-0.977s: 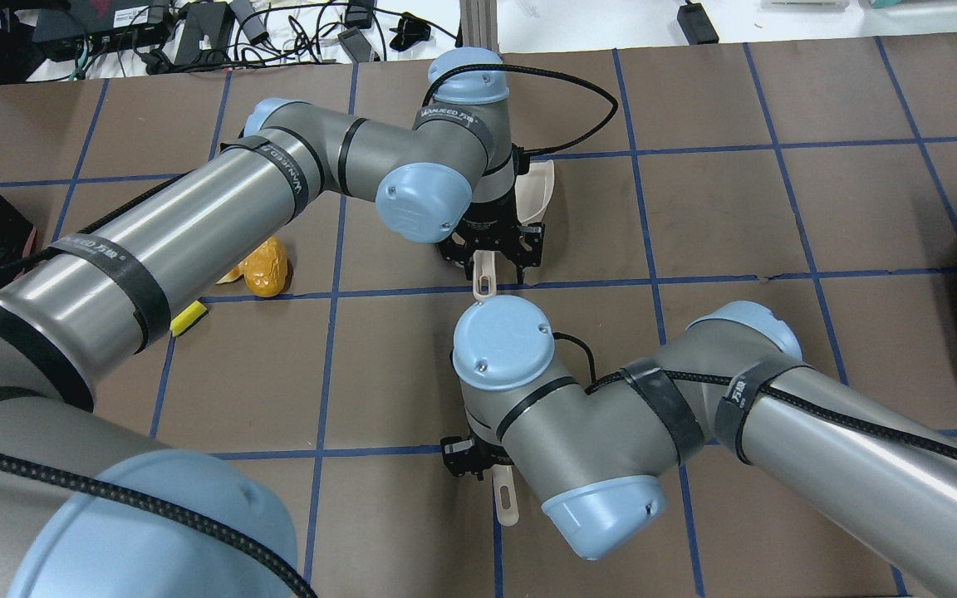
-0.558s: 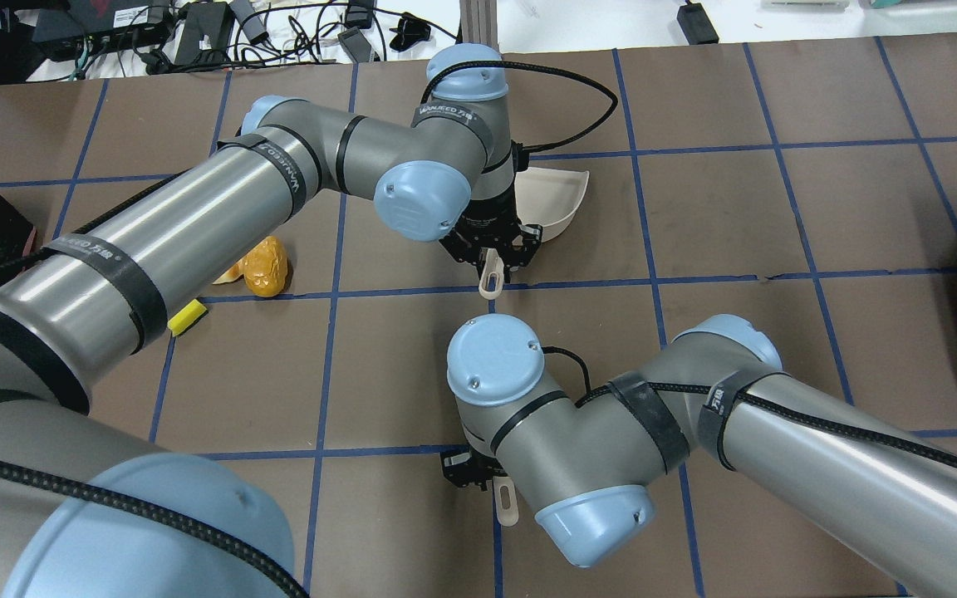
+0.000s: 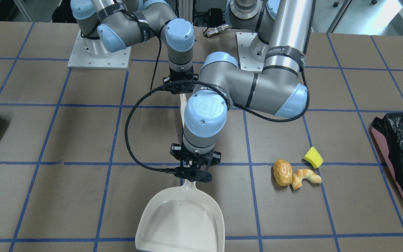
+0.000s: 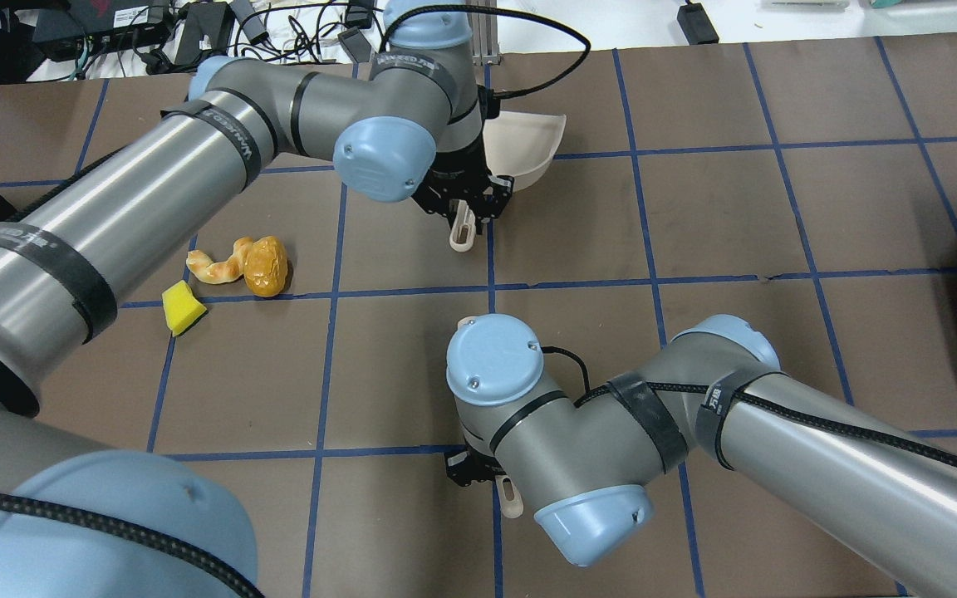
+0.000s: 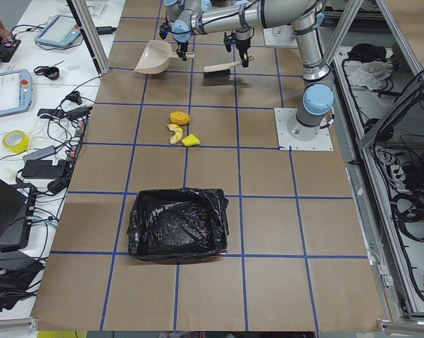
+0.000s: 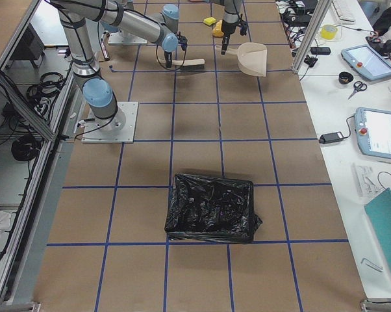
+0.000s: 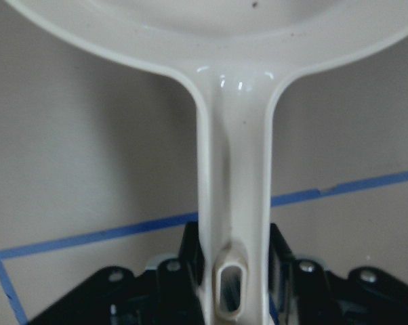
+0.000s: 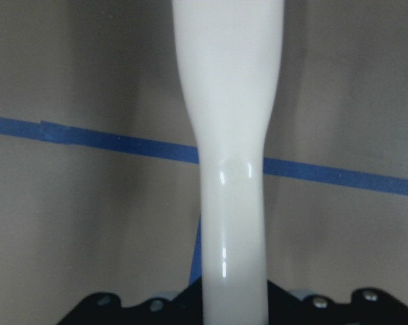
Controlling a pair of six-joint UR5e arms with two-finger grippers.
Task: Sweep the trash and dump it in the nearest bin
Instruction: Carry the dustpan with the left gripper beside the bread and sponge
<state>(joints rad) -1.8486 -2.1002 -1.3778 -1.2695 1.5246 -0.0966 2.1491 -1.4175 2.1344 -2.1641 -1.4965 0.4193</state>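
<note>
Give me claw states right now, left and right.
Left claw: closed on the dustpan handle.
Right claw: closed on the brush handle.

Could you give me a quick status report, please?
Left gripper shut on dustpan, right gripper shut on brush. Trash loose on table, apart from both tools. Path to bin bare.
</note>
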